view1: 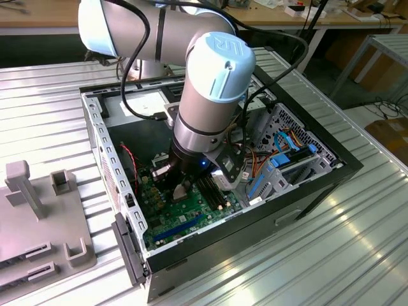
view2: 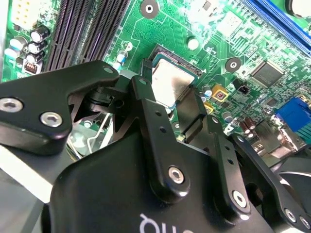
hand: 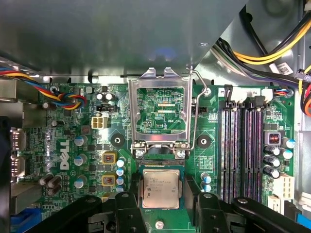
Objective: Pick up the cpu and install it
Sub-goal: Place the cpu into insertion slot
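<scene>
- While it is gripped by two opposite edges between the black fingers (hand: 129,213) of the gripper (hand: 163,201), the cpu (hand: 160,189) is held flat, with its metal face turned up towards the wrist cameras.
- Being square, it shows no long axis. Its edges are lined up with those of the socket (hand: 160,164), over which it is seen in the first wrist view. Whether it is seated there cannot be told.
- A thin silver-grey face with rounded corners is seen, with fine print on it.
- At the exterior view's left, a grey plastic fixture (view1: 38,217) is laid on the ribbed metal table (view1: 331,255), apart from the open computer case (view1: 287,204).
- In the middle, the arm (view1: 210,83) is reached down into the case, and much of the green motherboard (view1: 185,217) is hidden behind its wrist.
- Just beside the socket, the metal load plate (hand: 132,111) is stood open, with the wire lever (hand: 194,111) along one side of it.
- Near the socket, the long black memory slots (hand: 243,150) are set side by side.
- At the exterior view's right, a drive cage (view1: 287,159) with blue rails and coloured cables is fitted inside the case.
</scene>
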